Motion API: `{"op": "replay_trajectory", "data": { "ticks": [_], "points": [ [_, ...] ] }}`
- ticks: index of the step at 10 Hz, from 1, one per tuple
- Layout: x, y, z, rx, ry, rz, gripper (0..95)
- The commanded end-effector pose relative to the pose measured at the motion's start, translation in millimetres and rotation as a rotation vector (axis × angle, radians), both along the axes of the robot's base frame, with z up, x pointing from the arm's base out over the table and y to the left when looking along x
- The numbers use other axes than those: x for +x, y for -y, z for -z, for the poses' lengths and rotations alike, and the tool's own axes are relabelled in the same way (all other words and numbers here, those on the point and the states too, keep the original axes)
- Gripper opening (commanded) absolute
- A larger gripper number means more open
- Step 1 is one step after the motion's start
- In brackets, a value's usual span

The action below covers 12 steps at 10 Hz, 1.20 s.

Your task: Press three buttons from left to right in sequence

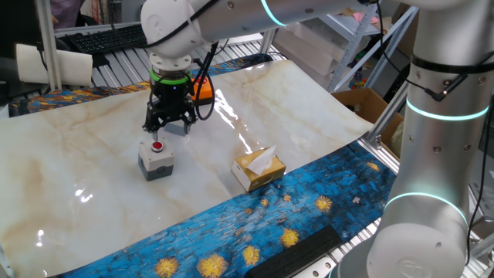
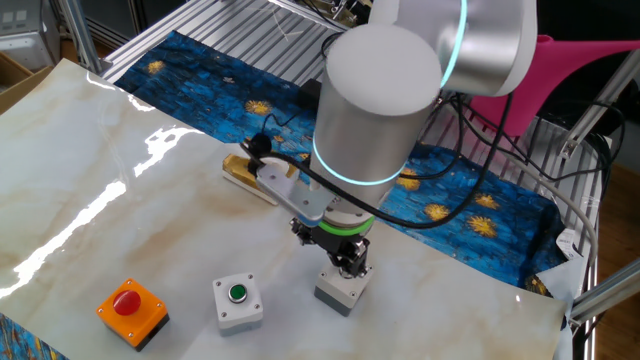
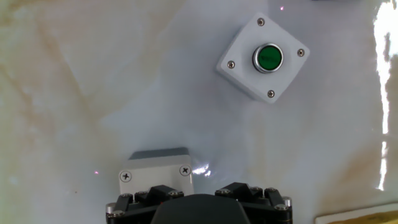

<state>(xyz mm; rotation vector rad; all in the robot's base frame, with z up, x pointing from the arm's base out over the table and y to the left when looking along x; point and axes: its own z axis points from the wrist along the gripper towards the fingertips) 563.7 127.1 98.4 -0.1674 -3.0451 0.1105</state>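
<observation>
Arm reaches in from upper right in one fixed view, white links w/ glowing teal rings, wrist bent so tool (image 1: 169,123) points straight down. Green band just above black finger assy. Tool hangs low, close over the surface. Fingers (image 2: 356,262) splayed apart. Hand view shows the black tool base (image 3: 198,202) at bottom edge.

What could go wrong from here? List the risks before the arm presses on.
1. The gripper sits low over the grey box with the red button; an off-centre push might tip or slide the box on the glossy marble table.
2. The grey box with the green button comes next and lies turned at an angle, so the approach could land on its lid.
3. The tissue box lies near, and a wide swing could clip it.
</observation>
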Motion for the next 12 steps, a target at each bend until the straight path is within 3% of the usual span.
{"op": "replay_trajectory", "data": {
  "ticks": [1, 7, 10, 12],
  "points": [
    [-0.3, -0.2, -1.2, 0.006, -0.004, 0.012, 76.0],
    [-1.0, -0.8, -1.7, 0.014, -0.008, 0.017, 76.0],
    [-7.1, -4.9, -4.9, 0.016, -0.025, 0.022, 76.0],
    [-10.8, -7.6, -5.2, 0.013, -0.021, 0.02, 76.0]
  ]
}}
